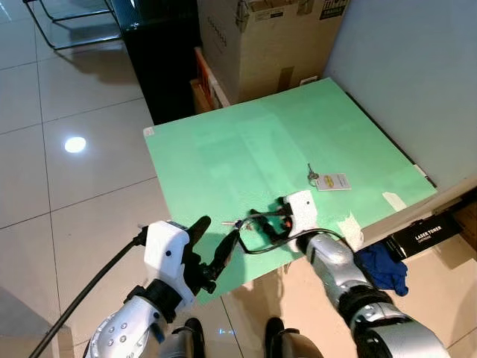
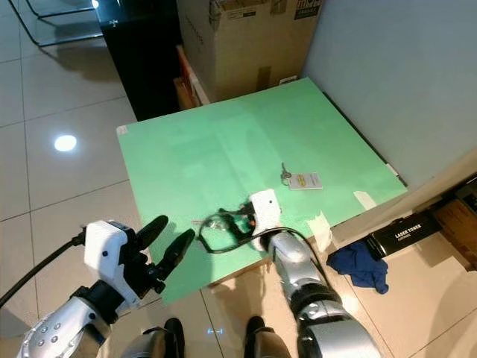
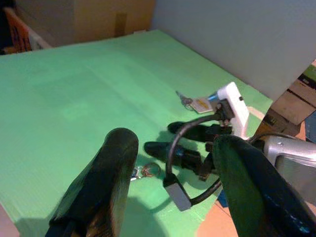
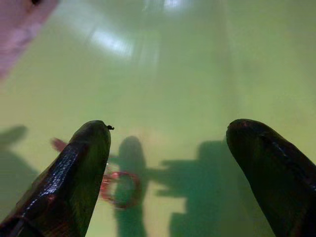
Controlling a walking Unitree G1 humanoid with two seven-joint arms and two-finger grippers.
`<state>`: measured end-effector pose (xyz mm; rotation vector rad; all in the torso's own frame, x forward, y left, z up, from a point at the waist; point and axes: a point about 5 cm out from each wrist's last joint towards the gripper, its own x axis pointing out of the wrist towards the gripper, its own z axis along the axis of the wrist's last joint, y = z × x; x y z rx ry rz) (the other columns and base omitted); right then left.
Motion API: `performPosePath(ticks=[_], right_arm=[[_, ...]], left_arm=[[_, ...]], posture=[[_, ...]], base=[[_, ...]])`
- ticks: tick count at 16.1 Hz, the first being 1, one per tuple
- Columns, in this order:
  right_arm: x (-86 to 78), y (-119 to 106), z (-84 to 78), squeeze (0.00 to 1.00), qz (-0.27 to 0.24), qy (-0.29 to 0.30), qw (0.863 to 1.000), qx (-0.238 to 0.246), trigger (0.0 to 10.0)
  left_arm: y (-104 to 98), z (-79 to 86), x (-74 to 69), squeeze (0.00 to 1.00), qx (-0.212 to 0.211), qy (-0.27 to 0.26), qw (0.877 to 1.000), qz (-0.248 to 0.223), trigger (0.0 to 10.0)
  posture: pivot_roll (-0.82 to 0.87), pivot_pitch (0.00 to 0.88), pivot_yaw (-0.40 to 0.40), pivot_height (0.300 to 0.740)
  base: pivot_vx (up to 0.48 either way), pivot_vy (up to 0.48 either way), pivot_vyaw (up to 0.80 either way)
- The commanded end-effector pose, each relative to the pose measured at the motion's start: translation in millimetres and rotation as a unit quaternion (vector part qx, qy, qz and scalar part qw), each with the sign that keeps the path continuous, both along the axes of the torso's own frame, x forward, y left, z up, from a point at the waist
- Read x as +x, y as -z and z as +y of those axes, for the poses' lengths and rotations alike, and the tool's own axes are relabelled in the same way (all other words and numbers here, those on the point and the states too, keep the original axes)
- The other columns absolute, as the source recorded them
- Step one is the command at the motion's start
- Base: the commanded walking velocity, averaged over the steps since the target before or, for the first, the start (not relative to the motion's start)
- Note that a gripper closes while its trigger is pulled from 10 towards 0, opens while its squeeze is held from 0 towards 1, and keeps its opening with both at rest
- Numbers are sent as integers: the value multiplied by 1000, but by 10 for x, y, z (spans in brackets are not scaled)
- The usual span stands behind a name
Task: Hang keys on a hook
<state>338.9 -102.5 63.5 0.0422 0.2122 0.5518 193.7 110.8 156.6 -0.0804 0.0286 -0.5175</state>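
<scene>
**Onlooker A:** Nearest us, the left gripper [image 1: 211, 248] hovers over the near edge of the green board [image 1: 223, 149], fingers spread, holding nothing.

**Onlooker B:** And the right gripper [image 1: 252, 221], just past it at about two o'clock, is low over the board, fingers apart too. See the small key ring [image 4: 121, 188]? It lies flat between those fingers, nearer one of them, and I'd say not yet gripped.

**Onlooker A:** So the pickup is the step in hand. My guess: centre the ring between the fingers, press down to the surface, then close, since a flat ring slips easily.

**Onlooker B:** Farther on, at one o'clock, another key with a white tag [image 1: 332, 181] lies well apart. Beyond that, a cardboard box [image 1: 261, 41] at twelve. I can't make out any hook.
</scene>
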Motion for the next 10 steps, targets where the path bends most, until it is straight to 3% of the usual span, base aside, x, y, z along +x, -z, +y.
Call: performPosePath(ticks=[1,3,10], right_arm=[[-89,148,59,0,49,-8,999,22,10000],[-109,175,103,0,56,-11,998,17,10000],[-167,308,-68,0,88,18,996,-7,10000]], left_arm=[[33,-35,-13,0,1,10,1000,9,10000],[28,-35,-2,0,2,11,1000,8,10000],[42,-32,9,0,2,10,1000,10,10000]], posture=[[107,342,-17,740],[108,344,-16,740],[99,346,-18,740]], base=[[0,0,0],[0,0,0],[0,0,0]])
